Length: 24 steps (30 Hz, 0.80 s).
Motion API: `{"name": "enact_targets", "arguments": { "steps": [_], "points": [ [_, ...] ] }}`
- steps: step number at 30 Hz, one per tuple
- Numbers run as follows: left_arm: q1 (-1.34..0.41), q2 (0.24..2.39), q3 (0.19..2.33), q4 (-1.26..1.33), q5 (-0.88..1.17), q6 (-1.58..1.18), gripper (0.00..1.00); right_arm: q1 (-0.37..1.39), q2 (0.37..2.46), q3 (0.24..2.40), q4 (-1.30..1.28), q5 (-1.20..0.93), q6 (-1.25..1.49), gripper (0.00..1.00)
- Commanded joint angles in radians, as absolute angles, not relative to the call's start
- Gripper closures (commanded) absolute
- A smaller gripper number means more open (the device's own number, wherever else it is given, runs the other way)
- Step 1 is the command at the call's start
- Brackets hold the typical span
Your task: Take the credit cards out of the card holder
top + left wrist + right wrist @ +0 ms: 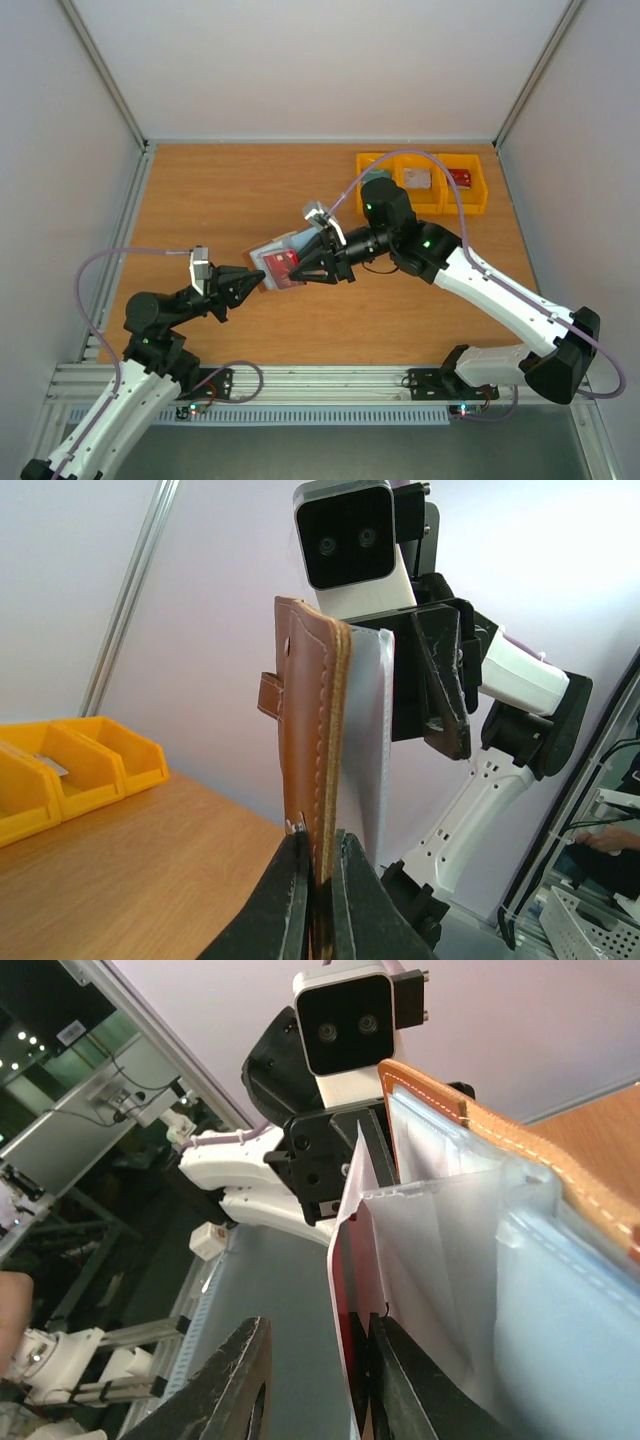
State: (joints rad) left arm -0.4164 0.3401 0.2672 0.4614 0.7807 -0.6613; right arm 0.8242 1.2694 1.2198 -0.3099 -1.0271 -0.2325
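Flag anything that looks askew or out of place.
Nothing damaged. The card holder is held open off the table by the left gripper, and a red card sticks partway out of it at the right gripper.

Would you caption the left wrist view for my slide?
Left hand clamps the brown card holder upright by its lower edge.

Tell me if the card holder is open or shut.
Open: the top view shows the holder spread, its inside facing the camera with a red card exposed.
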Motion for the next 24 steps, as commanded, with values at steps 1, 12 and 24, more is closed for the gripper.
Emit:
{"name": "enact_targets", "arguments": {
  "steps": [1,12,24],
  "points": [
    [-0.419,0.333,0.287,0.526,0.782,-0.645,1.0,0.826,1.247,1.21,-0.356,-1.027,-0.254,0.74],
    [-0.419,0.341,0.285,0.524,0.781,-0.646,1.0,0.801,1.236,1.211,-0.401,-0.982,-0.259,0.67],
    [-0.419,0.334,0.282,0.517,0.777,-0.645,1.0,0.801,1.232,1.184,-0.35,-0.925,-0.223,0.65]
  ]
}}
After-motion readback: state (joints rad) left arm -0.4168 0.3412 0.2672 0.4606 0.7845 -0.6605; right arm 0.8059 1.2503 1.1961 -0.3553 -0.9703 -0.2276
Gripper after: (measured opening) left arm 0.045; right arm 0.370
